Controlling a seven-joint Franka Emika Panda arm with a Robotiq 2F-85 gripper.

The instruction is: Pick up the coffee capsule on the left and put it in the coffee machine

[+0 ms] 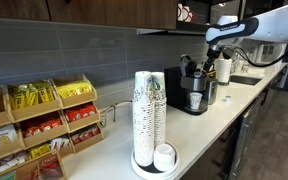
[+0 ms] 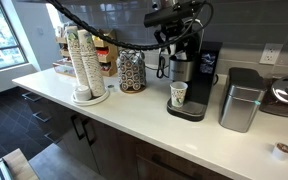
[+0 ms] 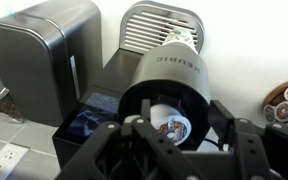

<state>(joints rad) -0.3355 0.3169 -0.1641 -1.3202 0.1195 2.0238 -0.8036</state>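
Note:
The black coffee machine [image 1: 192, 88] [image 2: 189, 72] stands on the white counter with a paper cup [image 2: 178, 95] in its spout bay. My gripper [image 1: 217, 66] [image 2: 171, 48] hovers right above the machine's top. In the wrist view the machine's silvery lid [image 3: 174, 68] is raised and the coffee capsule [image 3: 169, 123], white-rimmed with a patterned foil, sits in the round black chamber. My gripper's [image 3: 179, 150] two black fingers stand wide apart on either side of the chamber and do not touch the capsule.
Tall stacks of paper cups [image 1: 149, 115] [image 2: 82, 60] stand on a plate. A wire capsule rack [image 2: 132, 70], a silver bin [image 2: 242, 100] [image 3: 44, 55], a loose capsule [image 2: 280, 150] and snack boxes [image 1: 39, 120] share the counter.

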